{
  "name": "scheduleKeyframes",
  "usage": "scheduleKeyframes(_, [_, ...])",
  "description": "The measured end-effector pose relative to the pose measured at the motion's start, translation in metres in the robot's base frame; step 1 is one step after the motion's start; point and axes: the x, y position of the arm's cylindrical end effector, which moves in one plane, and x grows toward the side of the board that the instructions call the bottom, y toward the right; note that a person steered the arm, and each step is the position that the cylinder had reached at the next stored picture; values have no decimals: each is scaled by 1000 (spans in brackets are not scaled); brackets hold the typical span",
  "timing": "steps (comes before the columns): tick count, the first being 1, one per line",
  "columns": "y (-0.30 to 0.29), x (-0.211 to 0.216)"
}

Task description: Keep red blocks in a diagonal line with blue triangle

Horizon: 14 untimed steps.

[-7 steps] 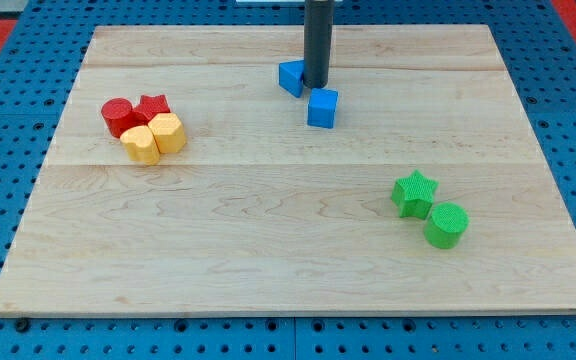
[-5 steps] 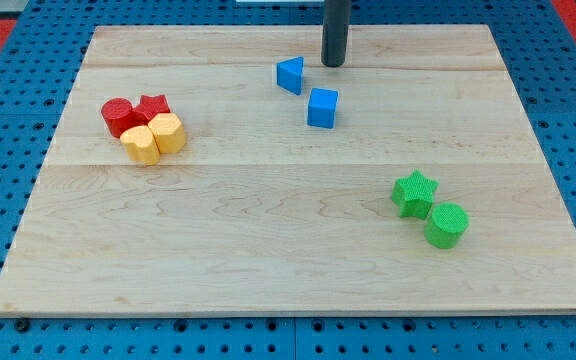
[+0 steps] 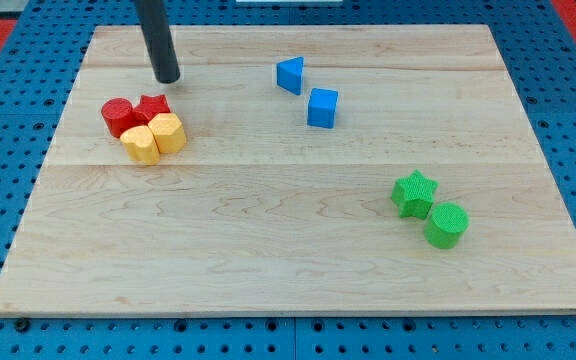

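A red cylinder (image 3: pixel 117 116) and a red star (image 3: pixel 152 107) sit together at the view's left, touching two yellow blocks. The blue triangle (image 3: pixel 290 75) lies near the top middle, with a blue cube (image 3: pixel 322 107) just to its lower right. My tip (image 3: pixel 168 78) rests on the board just above the red star, a small gap apart, and far left of the blue triangle.
Two yellow blocks (image 3: pixel 155 138) press against the red pair from below. A green star (image 3: pixel 414 192) and a green cylinder (image 3: pixel 446 224) sit at the lower right. The wooden board (image 3: pixel 268 260) lies on a blue pegboard surface.
My tip has moved from beside the blue triangle, far left, to just above the red star. No block has moved.
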Motion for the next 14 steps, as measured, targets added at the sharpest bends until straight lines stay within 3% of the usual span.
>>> scheduleKeyframes(3, [-122,33])
scheduleKeyframes(4, [-122,62])
scheduleKeyframes(9, [-28,62])
scheduleKeyframes(12, [-26,99])
scheduleKeyframes(14, [-17,94])
